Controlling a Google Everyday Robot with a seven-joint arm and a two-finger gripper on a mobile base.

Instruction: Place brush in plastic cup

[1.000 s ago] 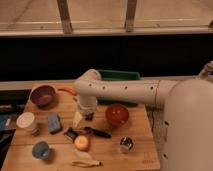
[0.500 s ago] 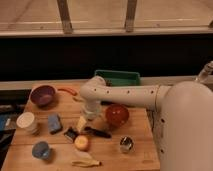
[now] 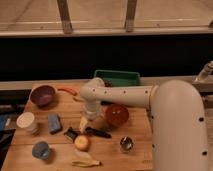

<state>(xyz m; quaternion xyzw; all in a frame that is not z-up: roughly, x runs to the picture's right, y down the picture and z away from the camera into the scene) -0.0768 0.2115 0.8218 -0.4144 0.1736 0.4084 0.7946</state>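
Note:
The brush [image 3: 94, 132] lies flat on the wooden table [image 3: 140, 160], near its middle. Its black handle points right and its dark round head [image 3: 70, 134] is at the left. My gripper [image 3: 84, 124] hangs from the white arm [image 3: 125, 96] and is low over the brush, just above the handle near the head. I cannot tell whether it touches the brush. The light-blue plastic cup [image 3: 41, 150] stands upright at the front left of the table, well left of and in front of the gripper.
A purple bowl [image 3: 42, 95] is at the back left and a red-orange bowl [image 3: 116, 115] is just right of the gripper. A green tray [image 3: 118, 77] is at the back. A white cup [image 3: 27, 121], blue block [image 3: 54, 123], orange fruit [image 3: 82, 143], banana peel [image 3: 85, 162] and metal cup [image 3: 126, 144] are nearby.
The arm has bent lower and the gripper has come down from above the table to just over the brush. The brush and the cup have not moved.

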